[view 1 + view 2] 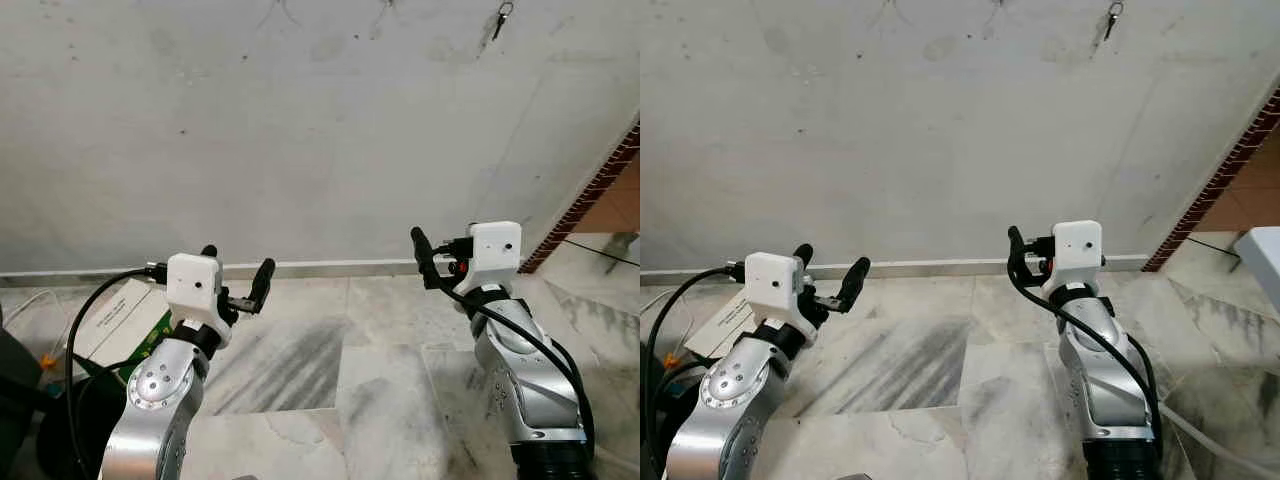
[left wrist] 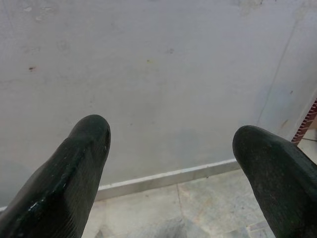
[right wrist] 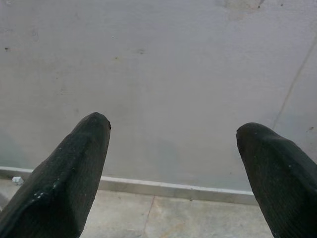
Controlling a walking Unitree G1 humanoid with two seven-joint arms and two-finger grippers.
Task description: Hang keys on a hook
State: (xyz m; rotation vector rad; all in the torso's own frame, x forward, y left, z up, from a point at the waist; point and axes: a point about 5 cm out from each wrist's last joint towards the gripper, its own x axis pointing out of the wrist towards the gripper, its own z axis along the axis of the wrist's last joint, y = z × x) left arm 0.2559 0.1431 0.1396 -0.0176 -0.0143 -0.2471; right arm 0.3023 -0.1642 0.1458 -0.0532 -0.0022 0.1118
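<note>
Small metal keys (image 1: 502,17), prob. on a hook, hang high on the rough grey plaster wall (image 1: 300,130). Left hand (image 1: 236,275) & right hand (image 3: 173,144): fingers apart, empty, above veined marble floor (image 1: 330,380). Cardboard box (image 1: 115,320) lower left.

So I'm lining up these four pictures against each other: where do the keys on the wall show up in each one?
Left eye view: keys at the top edge, far right, hanging high on the wall.
Right eye view: keys at the top edge, right of centre.
Left wrist view: not in it.
Right wrist view: not in it.
Shared landmark: the pale skirting strip where the wall meets the floor.
</note>
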